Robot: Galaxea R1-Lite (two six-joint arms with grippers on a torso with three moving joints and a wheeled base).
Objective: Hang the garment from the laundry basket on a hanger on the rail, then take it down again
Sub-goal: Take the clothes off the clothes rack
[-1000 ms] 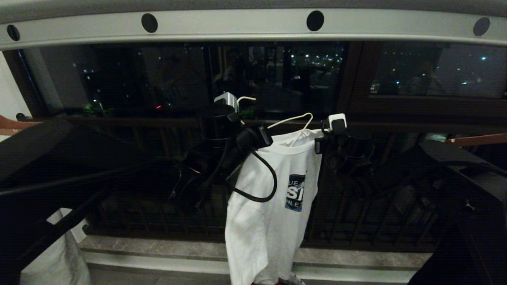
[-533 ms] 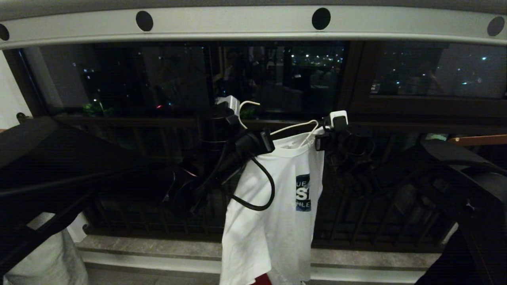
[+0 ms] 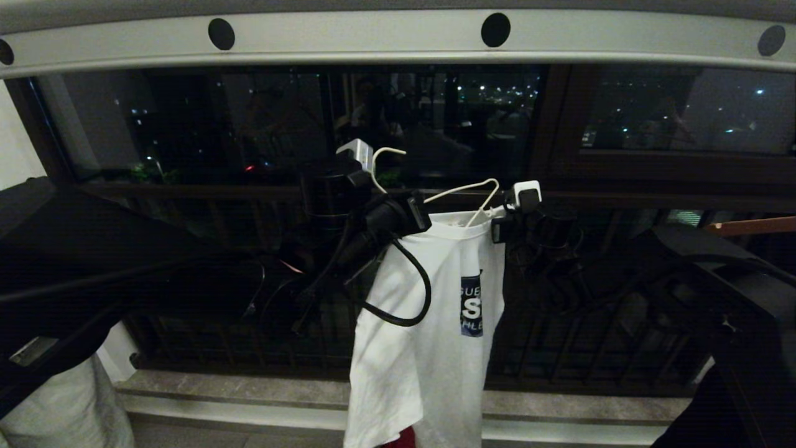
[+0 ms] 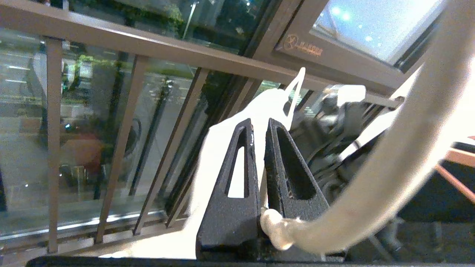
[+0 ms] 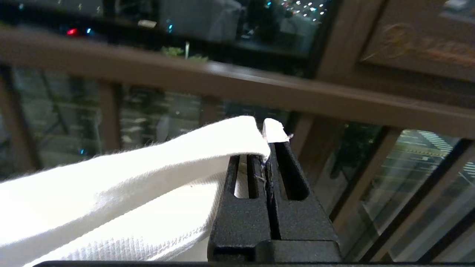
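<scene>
Overhead, grey holed rail [image 3: 373, 38] before dark night window [image 3: 249, 118].

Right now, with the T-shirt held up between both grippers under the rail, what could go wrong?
1. The right gripper pinches only a thin edge of the T-shirt; the cloth may slip out.
2. The hanger sits loosely in the collar, its hook far below the rail; it could tip out.
3. A black cable loops across the shirt by the left gripper and might snag.
</scene>
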